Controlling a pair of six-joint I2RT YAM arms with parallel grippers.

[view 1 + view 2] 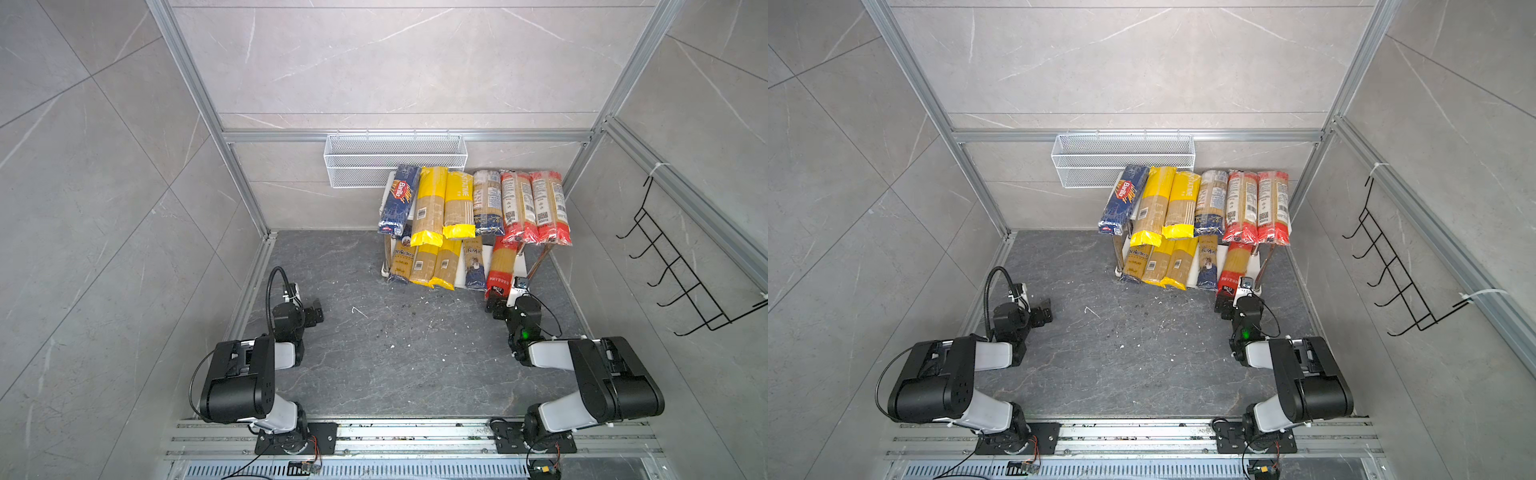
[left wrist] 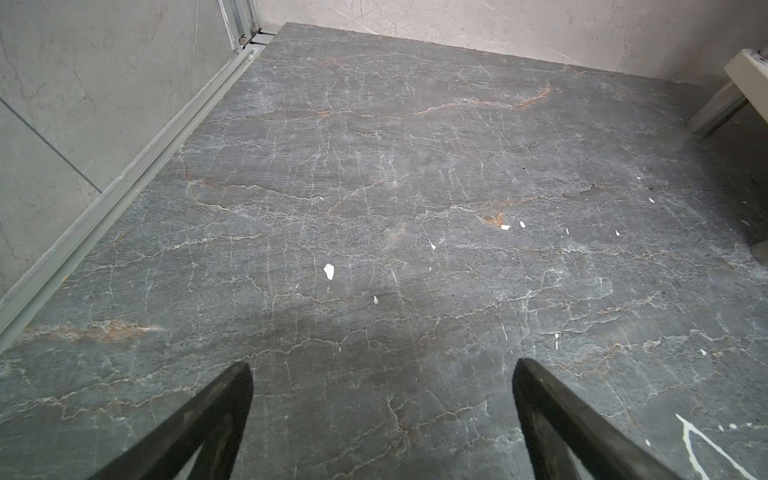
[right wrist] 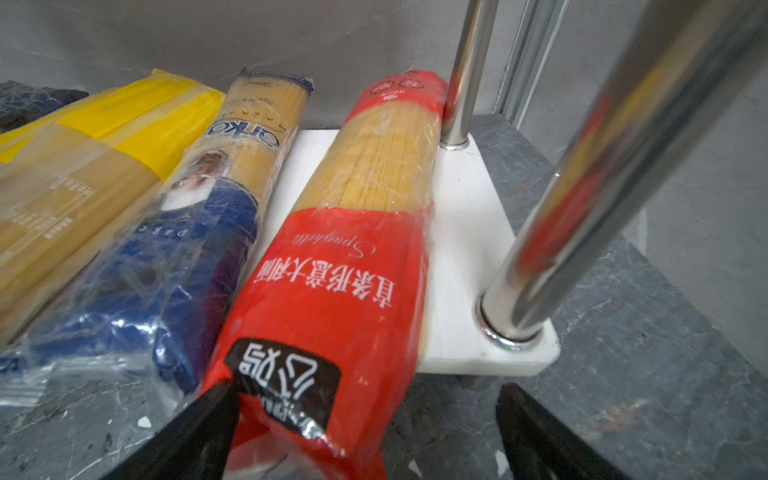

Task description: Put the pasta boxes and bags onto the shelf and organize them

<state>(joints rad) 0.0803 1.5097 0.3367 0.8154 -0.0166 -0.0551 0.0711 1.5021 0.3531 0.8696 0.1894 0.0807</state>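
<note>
Low two-tier shelf point(image 3: 469, 232) at the back right of the dark veined desk point(image 1: 395, 357): white boards with rounded corners on chrome legs point(image 3: 467, 70), loaded with long narrow spaghetti packs laid side by side, ends toward the arms.

On the upper tier, from the left in both top views:
- dark blue Barilla pack point(image 1: 399, 199), lying skewed and overhanging the front left corner
- two yellow-ended clear bags point(image 1: 430, 208)
- navy-ended bag point(image 1: 487, 201)
- two red-ended bags point(image 1: 517, 208) with white labels, touching each other

On the lower tier: navy-ended pack point(image 1: 401, 262) with gold lettering, two more yellow bags point(image 1: 424, 266), another navy-ended bag with a portrait on it, a strip of bare white board, then the red pack point(image 3: 365, 270) alone beside the rear right leg.

Red pack: clear middle showing pale yellow strands, red ends, white script and Chinese characters, a black patch near the front end. Front end past the board's edge, above the desk.

Right end effector point(image 3: 365, 390) spread fully and gripping nothing, low at the shelf front. Red pack's front end between the fingers point(image 3: 199, 424), close against one and apart from the other.

Left end effector point(image 2: 382, 370) also wide open and empty, over bare desk, well apart from the shelf.
</note>
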